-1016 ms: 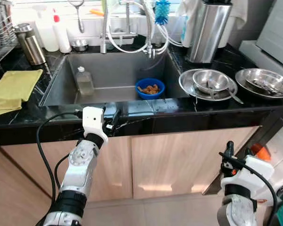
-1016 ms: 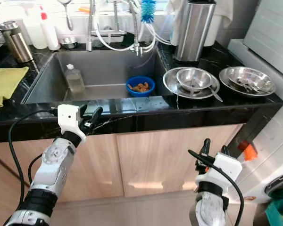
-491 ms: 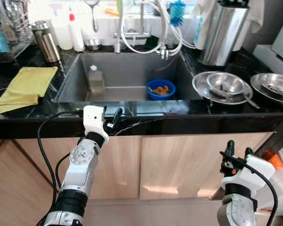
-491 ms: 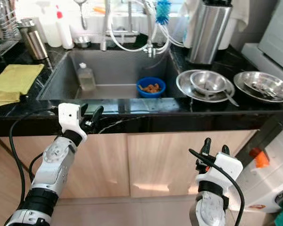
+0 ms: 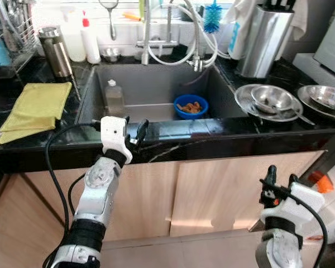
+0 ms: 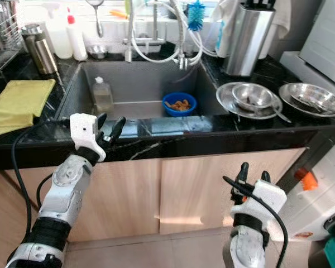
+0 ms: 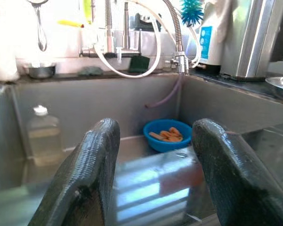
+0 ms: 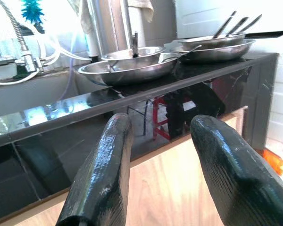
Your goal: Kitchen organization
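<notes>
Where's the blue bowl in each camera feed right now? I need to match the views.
Left eye view: blue bowl on the sink floor, toward the right.
Right eye view: same spot in the sink.
Left wrist view: between the left gripper's open fingers, farther in.
Right wrist view: I can't find it.
Shared landmark: the blue brush by the faucet.

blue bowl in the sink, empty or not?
Not empty. The blue bowl in the sink holds orange-brown pieces, seen from the head and past the left hand. What they are: cannot tell.
</notes>
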Available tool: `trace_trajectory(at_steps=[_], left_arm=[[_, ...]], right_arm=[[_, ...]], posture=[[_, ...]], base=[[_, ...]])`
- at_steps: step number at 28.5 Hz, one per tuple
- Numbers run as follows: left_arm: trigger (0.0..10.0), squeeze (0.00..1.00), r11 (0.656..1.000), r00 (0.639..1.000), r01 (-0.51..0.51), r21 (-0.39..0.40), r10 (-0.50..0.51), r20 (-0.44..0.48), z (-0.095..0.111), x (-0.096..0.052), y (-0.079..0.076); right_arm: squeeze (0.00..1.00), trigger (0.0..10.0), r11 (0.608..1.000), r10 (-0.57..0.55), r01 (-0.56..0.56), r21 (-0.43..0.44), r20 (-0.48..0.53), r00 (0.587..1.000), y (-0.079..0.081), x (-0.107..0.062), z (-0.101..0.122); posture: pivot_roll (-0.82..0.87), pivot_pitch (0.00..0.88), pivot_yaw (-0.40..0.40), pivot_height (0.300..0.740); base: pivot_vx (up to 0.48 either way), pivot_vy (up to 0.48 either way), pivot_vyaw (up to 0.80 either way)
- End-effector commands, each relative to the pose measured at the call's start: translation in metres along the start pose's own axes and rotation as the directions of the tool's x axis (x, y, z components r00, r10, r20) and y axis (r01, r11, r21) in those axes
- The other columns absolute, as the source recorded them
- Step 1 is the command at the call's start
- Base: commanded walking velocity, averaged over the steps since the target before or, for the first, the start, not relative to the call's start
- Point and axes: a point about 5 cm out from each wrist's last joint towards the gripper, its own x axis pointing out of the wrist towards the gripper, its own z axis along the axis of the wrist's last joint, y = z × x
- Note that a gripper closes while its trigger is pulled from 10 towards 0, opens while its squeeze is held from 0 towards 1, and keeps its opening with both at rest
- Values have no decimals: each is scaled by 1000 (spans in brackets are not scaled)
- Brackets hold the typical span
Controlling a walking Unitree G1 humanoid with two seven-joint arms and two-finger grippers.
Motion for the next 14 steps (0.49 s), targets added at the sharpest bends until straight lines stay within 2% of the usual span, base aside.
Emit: trace_trajectory(at_steps=[1, 4, 14], left_arm=[[10000, 0, 999, 999, 38, 3, -38, 9, 4, 4, -10], [10000, 0, 999, 999, 43, 0, -43, 4, 4, 4, -11], [10000, 0, 999, 999, 51, -6, -51, 13, 8, 7, -12]], right_arm=[[0, 10000, 999, -29, 29, 29, -10, 1000, 1, 1, -1], [0, 10000, 999, -29, 29, 28, -9, 1000, 1, 1, -1], [0, 10000, 999, -34, 35, 29, -7, 999, 1, 1, -2]], posture=[[105, 35, 1, 740], [105, 35, 1, 740], [110, 40, 2, 740]], base=[[0, 0, -675], [0, 0, -667], [0, 472, 0]])
